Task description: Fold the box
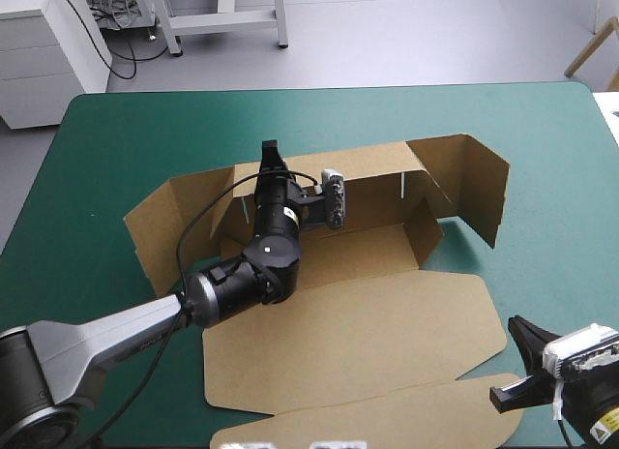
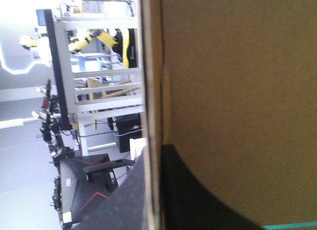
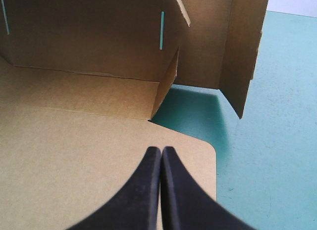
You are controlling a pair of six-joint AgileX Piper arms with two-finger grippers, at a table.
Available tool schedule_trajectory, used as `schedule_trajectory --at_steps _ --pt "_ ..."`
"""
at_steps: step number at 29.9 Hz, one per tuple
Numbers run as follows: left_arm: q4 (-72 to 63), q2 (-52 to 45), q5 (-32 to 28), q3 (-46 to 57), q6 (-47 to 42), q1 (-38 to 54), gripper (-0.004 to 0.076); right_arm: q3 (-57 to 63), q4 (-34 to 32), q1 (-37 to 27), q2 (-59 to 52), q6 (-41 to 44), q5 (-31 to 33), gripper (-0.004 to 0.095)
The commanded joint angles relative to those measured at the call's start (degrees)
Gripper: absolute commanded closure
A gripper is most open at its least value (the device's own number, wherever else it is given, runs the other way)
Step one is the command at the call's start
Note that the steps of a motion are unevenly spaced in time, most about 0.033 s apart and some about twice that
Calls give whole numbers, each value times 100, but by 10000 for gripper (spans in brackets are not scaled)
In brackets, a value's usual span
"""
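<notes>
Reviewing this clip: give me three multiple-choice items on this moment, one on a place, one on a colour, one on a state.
1. Where is the left gripper? A raised clear of everything; B at the raised back wall of the box; C off beyond the far edge.
2. What colour is the table cover? A red; B white; C teal-green.
3. How does the box's big near panel lie? A flat; B upright; C folded over the walls.

1 B: its fingers sit either side of the wall's top edge.
2 C: teal-green shows all around the box.
3 A: the panel rests level on the cover.
</notes>
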Motion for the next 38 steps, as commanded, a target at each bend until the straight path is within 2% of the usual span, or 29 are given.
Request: schedule_trajectory --at_steps 1,8,12,23,26,29,35,37,38 --pt "1184 -462 247 178 -751 -250 734 -130 -2 -35 69 -27 -426 927" --pt "1854 -609 423 793 -1392 -368 734 -130 -2 -35 69 -27 -426 927" --pt "2410 -714 405 1216 -2055 -380 734 -130 -2 -35 69 -27 -426 927" --pt "2399 -767 415 1485 -2205 -380 734 -130 -2 -35 69 -27 -426 927" --pt "2399 -767 467 1485 -2205 -380 734 -130 -2 -35 69 -42 -426 896" --pt "2399 -767 482 1485 -2098 -380 734 -130 -2 -35 69 -42 -426 775" --pt "2399 -767 482 1485 -2098 -380 734 -130 -13 -35 235 3 -415 237" --pt "2399 -767 482 1485 -2098 -380 734 -130 -26 -35 325 16 -415 138" --pt "2399 -767 482 1485 -2098 -380 734 -130 -26 -35 353 16 -415 124"
